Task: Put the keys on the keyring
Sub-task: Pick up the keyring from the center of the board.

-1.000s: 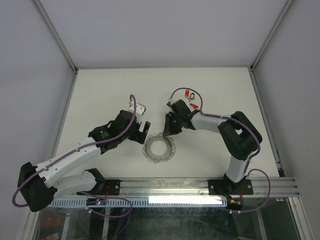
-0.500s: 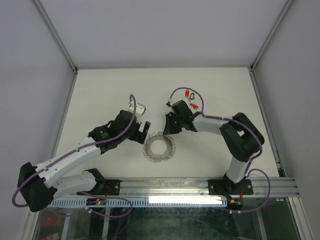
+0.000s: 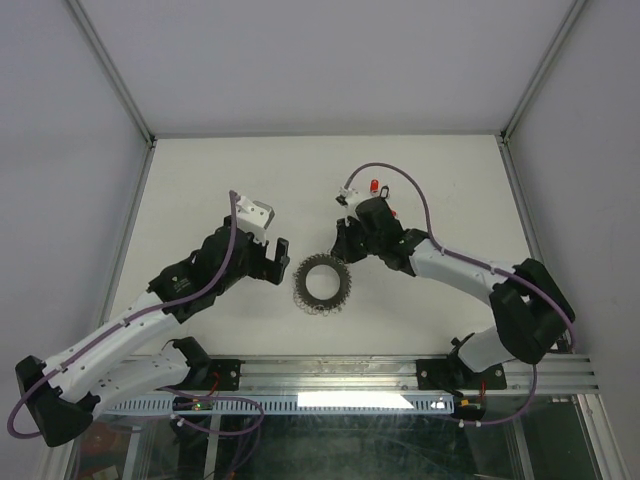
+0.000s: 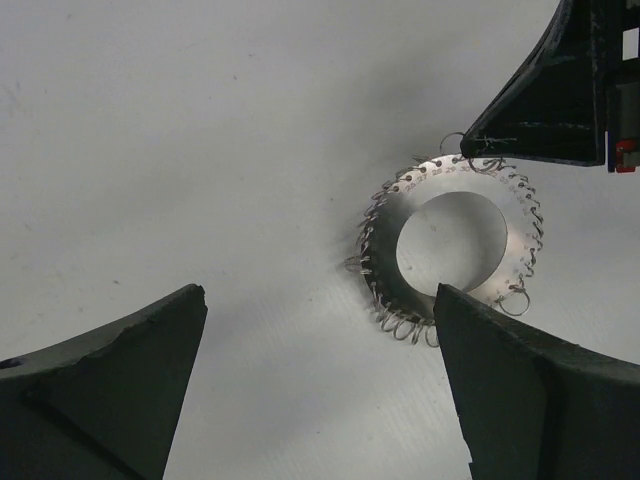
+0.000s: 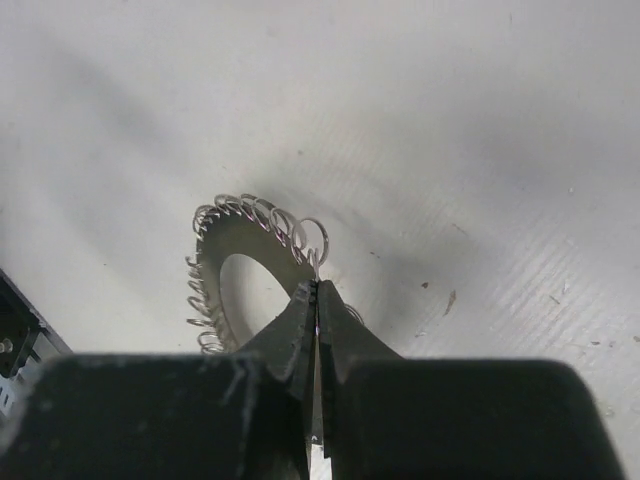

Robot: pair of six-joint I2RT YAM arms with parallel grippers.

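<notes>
We see the keyring, a flat grey disc fringed with wire loops, near the middle of the table, a little toward 6 o'clock. The right gripper is clenched on its rim at about 1 o'clock in the top view, fingers pressed together among the loops. The ring looks tilted, with that edge raised. The left gripper hangs released at the ring's 9 o'clock, jaws spread wide and apart from it. A red key lies at 1 o'clock from the ring, just past the right wrist, under the arc of a purple cable. We cannot tell whether another key lies under that arm. Open tabletop runs toward 12 and 9 o'clock up to the white walls. At 6 o'clock the arms' rail bounds it.
</notes>
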